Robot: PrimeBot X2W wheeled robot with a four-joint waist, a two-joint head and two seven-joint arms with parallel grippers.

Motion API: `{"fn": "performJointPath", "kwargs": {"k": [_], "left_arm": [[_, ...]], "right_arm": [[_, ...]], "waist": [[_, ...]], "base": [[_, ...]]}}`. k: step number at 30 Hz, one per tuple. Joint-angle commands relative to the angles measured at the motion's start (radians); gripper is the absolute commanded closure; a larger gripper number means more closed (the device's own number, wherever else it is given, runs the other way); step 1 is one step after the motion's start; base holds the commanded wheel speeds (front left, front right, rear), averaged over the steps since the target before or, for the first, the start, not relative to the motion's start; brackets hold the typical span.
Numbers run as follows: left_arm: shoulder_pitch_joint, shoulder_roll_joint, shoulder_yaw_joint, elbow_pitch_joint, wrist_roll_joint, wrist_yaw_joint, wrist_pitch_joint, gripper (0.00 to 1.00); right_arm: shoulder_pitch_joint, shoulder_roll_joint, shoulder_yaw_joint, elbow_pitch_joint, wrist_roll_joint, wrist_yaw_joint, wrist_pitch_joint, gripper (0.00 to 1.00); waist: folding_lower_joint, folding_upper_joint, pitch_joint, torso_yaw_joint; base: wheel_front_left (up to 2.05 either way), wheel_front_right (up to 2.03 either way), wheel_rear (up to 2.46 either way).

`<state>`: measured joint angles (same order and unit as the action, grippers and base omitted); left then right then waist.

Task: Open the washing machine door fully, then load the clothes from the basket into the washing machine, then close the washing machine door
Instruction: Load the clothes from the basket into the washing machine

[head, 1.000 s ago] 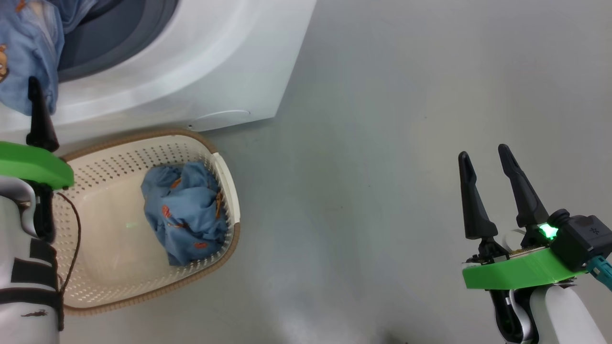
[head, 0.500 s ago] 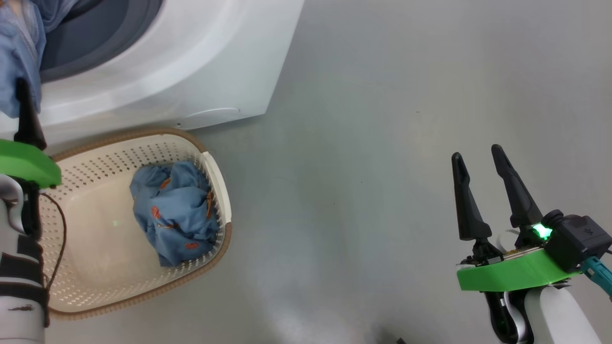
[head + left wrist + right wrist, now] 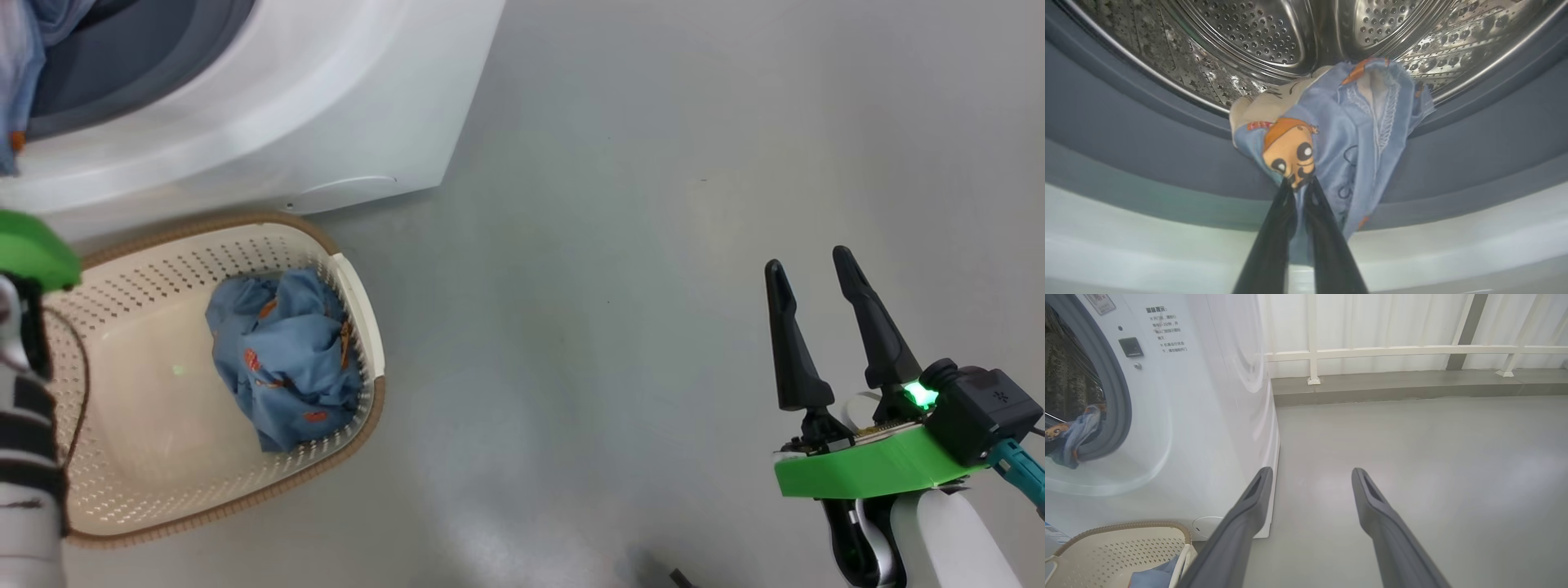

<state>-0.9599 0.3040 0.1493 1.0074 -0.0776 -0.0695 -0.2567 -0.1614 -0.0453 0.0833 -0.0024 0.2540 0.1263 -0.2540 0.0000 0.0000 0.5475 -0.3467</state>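
At the gasket (image 3: 1126, 134), one garment (image 3: 1347, 134); in one basket (image 3: 139, 278), one crumpled garment (image 3: 282, 359).

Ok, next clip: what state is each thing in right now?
Washing machine: drum mouth uncovered.
Draped garment: hanging over the gasket, partly inside.
Left end effector: shut on draped garment.
Right end effector: open, empty.
Basket: upright, holding one crumpled garment.

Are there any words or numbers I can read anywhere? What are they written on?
Printed Chinese lines on the washing machine front: too small to read.
Sticker higher up: too blurred to read.
Blue label low on the machine: too blurred.
Nothing else written.
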Motion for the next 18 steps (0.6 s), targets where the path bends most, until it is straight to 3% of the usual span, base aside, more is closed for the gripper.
{"fn": "performJointPath", "kwargs": {"k": [1,9,18], "left_arm": [[-0.013,0.030,0.004,-0.030,0.008,-0.001,-0.005,1.00],[-0.037,0.009,-0.022,-0.097,0.019,-0.006,-0.005,1.00],[-0.162,0.024,-0.056,-0.035,0.035,-0.008,-0.005,1.00]], "right_arm": [[-0.022,-0.010,0.010,-0.026,0.008,0.004,-0.008,0.00],[-0.039,-0.007,0.018,-0.019,0.011,0.004,-0.008,0.00],[-0.047,-0.005,0.035,-0.021,0.031,0.004,-0.008,0.00]], "waist": [[0.0000,0.0000,0.002,0.002],[0.0000,0.0000,0.014,0.008],[0.0000,0.0000,0.040,-0.009]], "base": [[0.00,0.00,0.00],[0.00,0.00,0.00],[0.00,0.00,0.00]]}}
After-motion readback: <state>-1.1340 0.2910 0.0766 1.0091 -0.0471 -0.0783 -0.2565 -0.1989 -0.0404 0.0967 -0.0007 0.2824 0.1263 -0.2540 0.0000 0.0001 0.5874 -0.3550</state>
